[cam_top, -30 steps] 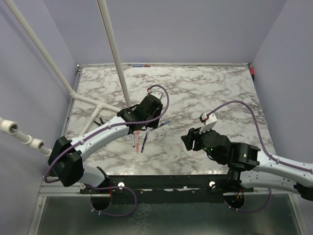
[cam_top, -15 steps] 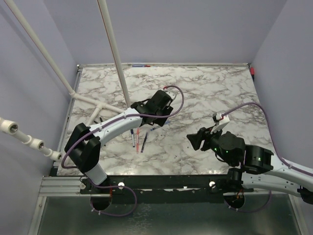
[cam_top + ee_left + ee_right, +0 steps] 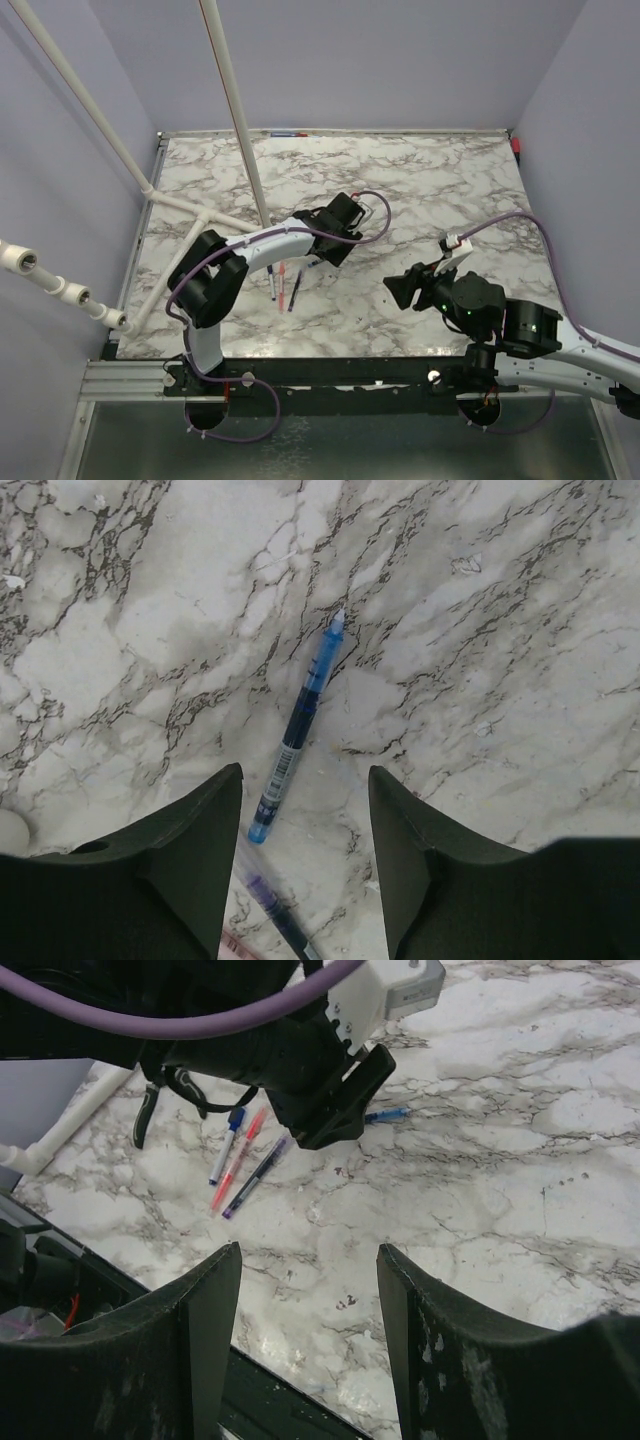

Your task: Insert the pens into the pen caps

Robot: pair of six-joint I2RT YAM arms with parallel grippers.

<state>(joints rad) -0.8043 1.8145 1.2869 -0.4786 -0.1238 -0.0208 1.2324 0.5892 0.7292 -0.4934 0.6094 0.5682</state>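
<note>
Pale violet walls close in a worktop (image 3: 430, 190) with a white marble pattern and grey veins. Long white pipes (image 3: 232, 100) lean across its left side, and a metal rail (image 3: 120, 378) runs along the near edge. The left gripper (image 3: 305, 772) is over the middle of the worktop with its jaws released. The blue pen (image 3: 300, 715) lies flat on the marble just in front of them, with its pale pointed end turned away from the camera. A white label with fine black bars sits on the barrel near the jaws, but the print is too small to read. Just beside the near end of this pen lies a dark pen (image 3: 278, 915), only partly in view. In the right wrist view the dark pen, a red pen (image 3: 238, 1160) and a white stick with a blue end (image 3: 225, 1147) lie close together, almost parallel, beside the left gripper. The right gripper (image 3: 305, 1260) is above the right part of the worktop. Its jaws are spread apart and hold nothing, well apart from the pens.
</note>
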